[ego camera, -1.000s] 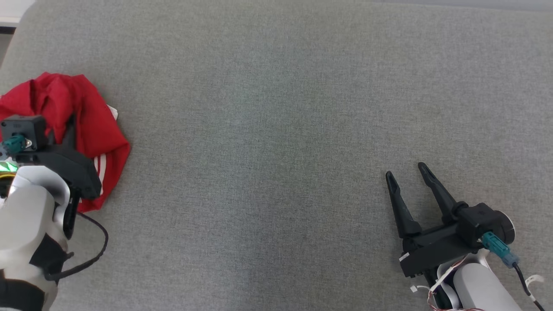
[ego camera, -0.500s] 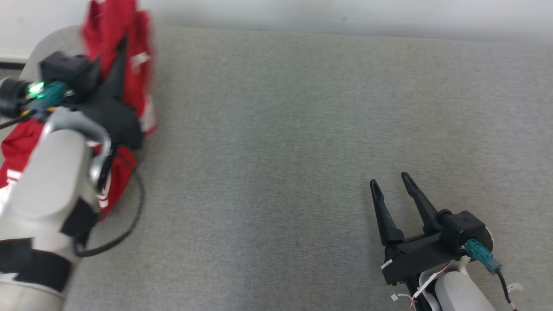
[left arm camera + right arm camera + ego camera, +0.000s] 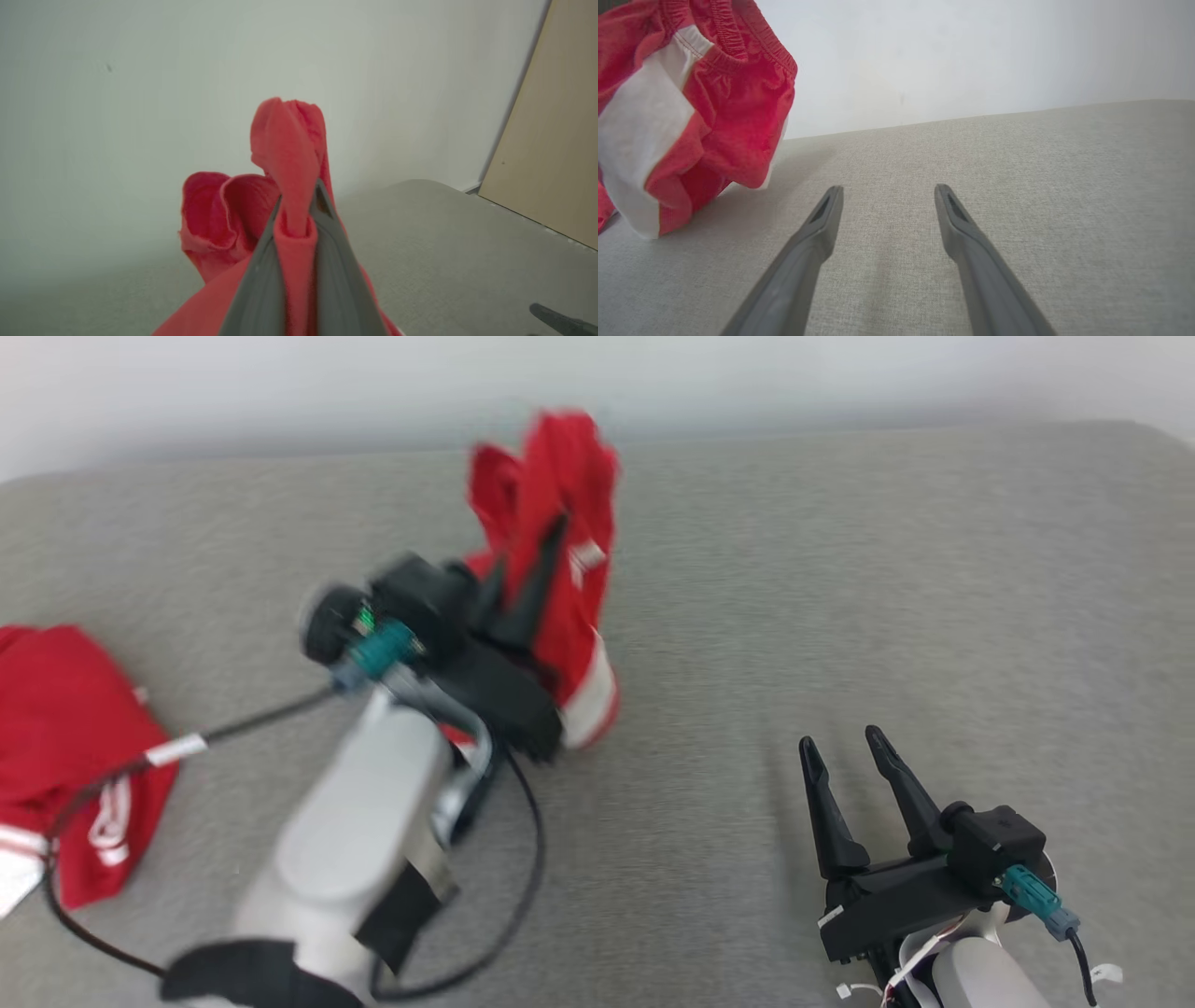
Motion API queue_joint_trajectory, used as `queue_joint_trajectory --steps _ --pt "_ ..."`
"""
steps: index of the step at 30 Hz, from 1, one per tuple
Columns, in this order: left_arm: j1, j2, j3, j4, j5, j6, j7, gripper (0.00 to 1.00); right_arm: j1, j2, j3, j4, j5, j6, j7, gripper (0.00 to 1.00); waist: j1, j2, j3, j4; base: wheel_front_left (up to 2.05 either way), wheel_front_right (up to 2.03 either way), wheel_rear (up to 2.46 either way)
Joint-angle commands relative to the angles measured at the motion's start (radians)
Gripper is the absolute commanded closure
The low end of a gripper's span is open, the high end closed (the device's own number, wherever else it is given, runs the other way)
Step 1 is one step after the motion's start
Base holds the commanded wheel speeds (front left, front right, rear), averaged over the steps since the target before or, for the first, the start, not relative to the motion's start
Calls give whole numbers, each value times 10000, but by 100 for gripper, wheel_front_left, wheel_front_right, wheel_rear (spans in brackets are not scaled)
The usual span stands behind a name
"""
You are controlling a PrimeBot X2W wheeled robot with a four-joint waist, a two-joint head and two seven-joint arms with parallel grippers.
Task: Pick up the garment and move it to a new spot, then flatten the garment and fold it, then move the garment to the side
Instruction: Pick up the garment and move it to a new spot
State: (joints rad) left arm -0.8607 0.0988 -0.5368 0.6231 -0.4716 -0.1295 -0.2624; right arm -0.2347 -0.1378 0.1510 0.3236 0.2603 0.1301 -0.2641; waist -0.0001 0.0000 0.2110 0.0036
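The garment (image 3: 569, 495) is red with white stripes and hangs bunched, lifted off the grey padded surface (image 3: 840, 569) near its middle. My left gripper (image 3: 551, 537) is shut on a fold of it; in the left wrist view the red cloth (image 3: 285, 135) is pinched between the two fingers and bulges above my left gripper (image 3: 299, 200). The right wrist view shows the garment's (image 3: 738, 107) lower end just off or brushing the surface at the left. My right gripper (image 3: 840, 739) rests low at the lower right, open and holding nothing (image 3: 888, 188).
A second red cloth (image 3: 65, 728) with white markings lies crumpled at the left edge. A black cable (image 3: 523, 859) loops from my left arm. A pale wall (image 3: 840, 373) backs the surface, with a tan panel (image 3: 551, 140) beside it.
My left gripper closed on the garment, raised it off the surface and carried it right toward the middle. The head camera has tilted and turned. My right gripper stayed open but shifted and rose slightly.
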Motion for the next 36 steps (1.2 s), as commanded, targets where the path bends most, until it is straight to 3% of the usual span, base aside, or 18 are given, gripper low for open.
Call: queue_joint_trajectory --steps 1,7,8,9,17,28,36 --pt "331 -129 -105 -129 -106 -10 -35 100 116 70 -3 11 51 12 -3 0 1 0 -110 -777 0 0 0" --pt "1146 -393 -563 -84 7 -3 -35 100 144 155 20 6 76 12 -3 0 1 0 -109 -1701 0 0 0" --pt "1277 -418 -540 -10 74 -3 -35 73 149 151 -10 -11 90 12 -3 0 1 0 -97 -1811 0 0 0" --pt "1455 -439 -361 117 244 -2 -35 0 165 154 -33 -19 136 12 -3 0 1 0 -80 -2000 0 0 0" --pt "2385 -307 839 -325 1295 96 -36 0 300 248 -335 -251 126 12 -3 0 1 0 -218 -2172 0 0 0" --pt "5037 -83 3343 -2216 2625 581 -36 0 610 335 -469 -419 47 12 -3 0 1 0 -967 -1605 0 0 0" --pt "7134 -182 4880 -3350 3222 560 -37 0 1068 368 -460 -324 -66 12 -3 0 1 0 -1695 -1252 0 0 0"
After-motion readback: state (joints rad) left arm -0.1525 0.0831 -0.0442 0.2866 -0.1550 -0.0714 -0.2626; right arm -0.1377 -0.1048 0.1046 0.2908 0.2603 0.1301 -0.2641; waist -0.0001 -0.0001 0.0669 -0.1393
